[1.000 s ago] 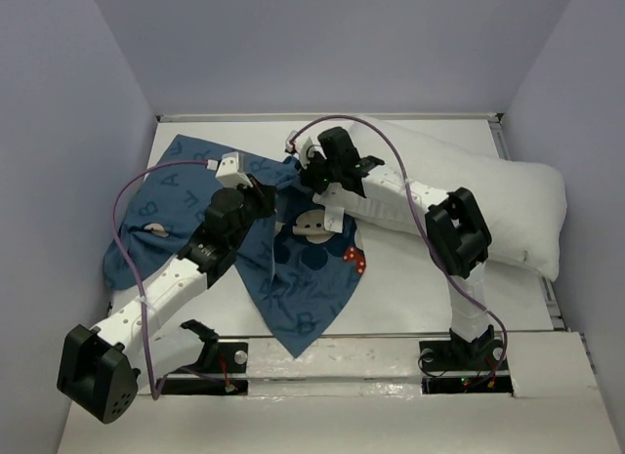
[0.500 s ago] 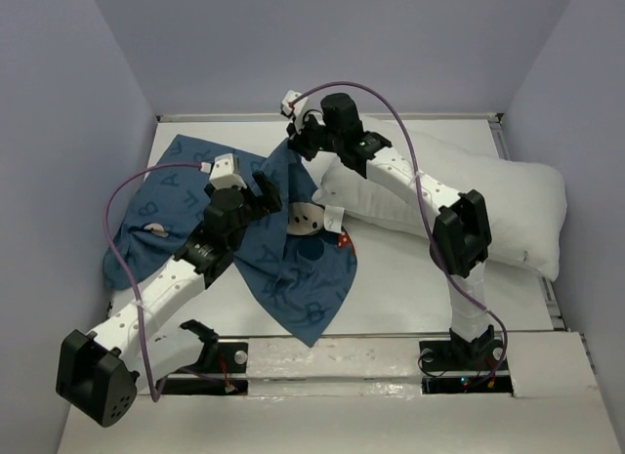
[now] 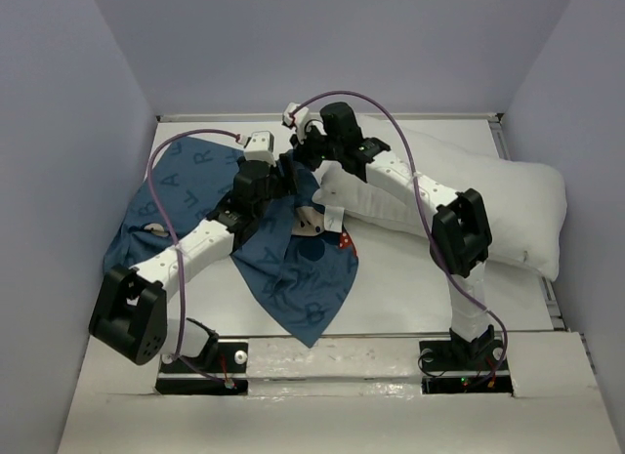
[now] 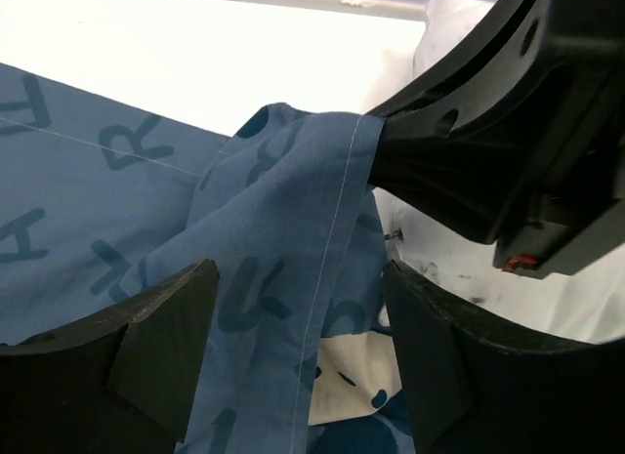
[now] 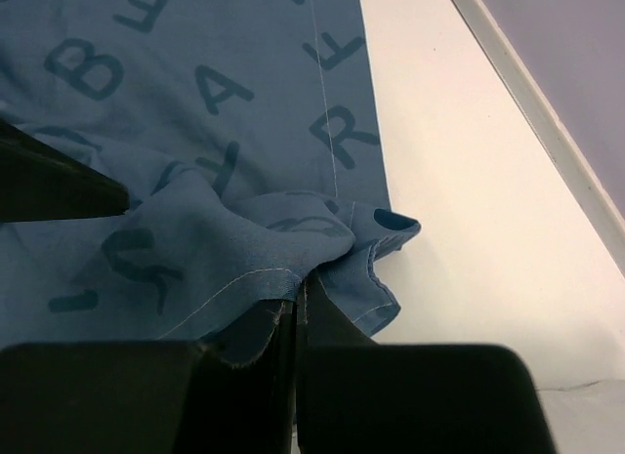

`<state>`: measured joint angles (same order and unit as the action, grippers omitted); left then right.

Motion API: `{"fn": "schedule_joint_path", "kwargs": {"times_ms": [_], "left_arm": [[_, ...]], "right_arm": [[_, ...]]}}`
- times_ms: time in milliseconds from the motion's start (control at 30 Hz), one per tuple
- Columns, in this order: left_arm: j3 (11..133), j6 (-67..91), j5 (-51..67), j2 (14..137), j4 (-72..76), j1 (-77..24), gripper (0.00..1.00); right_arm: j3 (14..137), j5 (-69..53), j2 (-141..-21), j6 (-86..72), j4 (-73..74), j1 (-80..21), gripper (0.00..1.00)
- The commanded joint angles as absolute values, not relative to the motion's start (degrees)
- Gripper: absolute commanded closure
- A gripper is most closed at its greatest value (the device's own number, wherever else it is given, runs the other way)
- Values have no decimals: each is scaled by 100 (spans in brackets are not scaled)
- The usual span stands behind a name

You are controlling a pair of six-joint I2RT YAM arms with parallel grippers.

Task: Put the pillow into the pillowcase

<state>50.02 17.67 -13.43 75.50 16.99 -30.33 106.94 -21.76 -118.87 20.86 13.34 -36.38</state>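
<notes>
The dark blue lettered pillowcase (image 3: 181,195) lies over the left and middle of the table, one edge lifted. My right gripper (image 3: 301,153) is shut on that raised edge, and in the right wrist view the fabric (image 5: 195,83) bunches where the jaws (image 5: 298,312) pinch it. My left gripper (image 3: 283,178) stands open just beside it, its fingers either side of the hanging stitched hem (image 4: 337,210), not closed on it. The white pillow (image 3: 488,200) lies at the right, partly under my right arm, and its near end (image 4: 454,20) shows behind the right gripper's black body (image 4: 488,151).
A raised rim (image 3: 322,116) runs along the table's back edge, with purple walls on three sides. Purple cables (image 3: 166,166) arc over both arms. A mouse-face print with a red bow (image 3: 322,229) shows on the pillowcase's middle. Bare white table (image 5: 469,181) lies right of the fabric.
My left gripper has opened and swung back and right, up to the right gripper. The right gripper has carried the pillowcase edge upward.
</notes>
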Motion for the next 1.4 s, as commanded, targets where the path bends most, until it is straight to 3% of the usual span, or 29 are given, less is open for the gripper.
{"fn": "schedule_joint_path", "kwargs": {"times_ms": [0,133,333,400,433,567,900,967,1067,1167,1200,1267,1367], "left_arm": [[5194,1477,-1309,7708,2259,-3050,22],[5282,1424,-1380,8023,2504,-3059,15],[5774,1240,-1766,8586,2513,-3059,16],[5958,1161,-1837,8789,2505,-3059,21],[6020,1195,-1880,8815,2514,-3059,39],[5881,1213,-1899,8466,2540,-3085,78],[5256,1389,-1477,7813,2435,-3094,74],[5300,1371,-1468,7909,2382,-3094,100],[5527,1327,-1398,8015,2277,-3094,100],[5791,1345,-1117,8016,2233,-3085,100],[5853,1353,-986,8024,2206,-3085,100],[6055,1423,-775,8068,2136,-3050,100],[6283,1573,-511,8165,2083,-2980,100]], "right_arm": [[10802,-2294,-11487,1855,1239,-3533,100],[10723,-2548,-11356,1749,1239,-3463,100],[10565,-2592,-11171,1758,1213,-3411,100],[10442,-2689,-11075,1723,1178,-3410,100],[10389,-2776,-11039,1723,1160,-3410,100],[10301,-2488,-11030,1749,1169,-3349,100],[10072,-2259,-10978,1740,1169,-3015,100],[10037,-2171,-10908,1758,1169,-3015,100],[9967,-1786,-10811,1758,1169,-3015,100],[9765,-1284,-10583,1793,1388,-3015,56],[9556,-1214,-10382,1793,1423,-3015,29],[9300,-985,-10144,1714,1625,-2962,16],[8475,-643,-9511,1373,1670,-2909,13]]}}
